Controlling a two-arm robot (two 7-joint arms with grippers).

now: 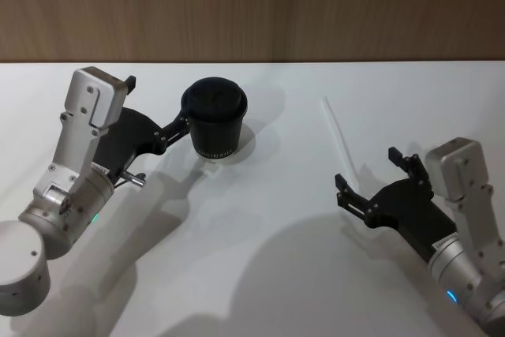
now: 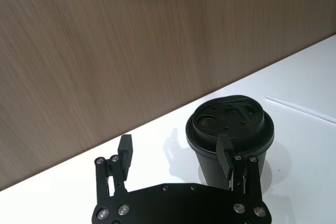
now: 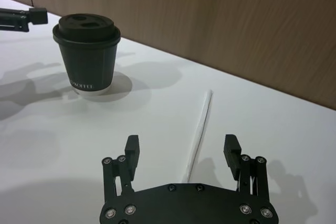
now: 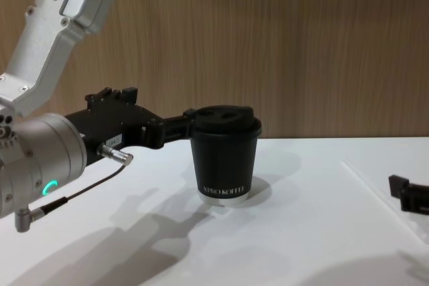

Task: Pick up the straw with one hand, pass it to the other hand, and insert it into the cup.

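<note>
Head view, straw (image 1: 337, 133): it lies flat on the white worktop (image 1: 260, 274), right of centre. Its long axis runs from the upper middle down toward the lower right.
Head view, right end effector (image 1: 367, 171): it sits at lower right with fingers spread and nothing held. The straw's near end stops just ahead of its gap, so I judge this arm the nearer one for the pick.
Head view, left end effector (image 1: 156, 102): it sits at upper left, also spread and empty. One fingertip is against or just short of the cup (image 1: 215, 120); I cannot tell if they touch.
Left wrist view, cup: the lidded cup (image 2: 231, 121) stands upright behind one finger, not between the two. The straw (image 2: 302, 109) shows as a thin line at the right edge, well apart.
Right wrist view, straw (image 3: 200, 129): it runs nearly straight up the frame's centre, so the fingers straddle its line and, I judge, would close across the shaft.
Right wrist view, room: bare worktop lies on both sides of the straw. The cup (image 3: 88, 56) is well apart at upper left, and the wooden wall (image 3: 236, 24) stands beyond the straw's far tip.
Chest view, cup (image 4: 224, 159): it stands centre frame with the left end effector's finger level with its lid. The straw (image 4: 365, 177) lies faint at right.
</note>
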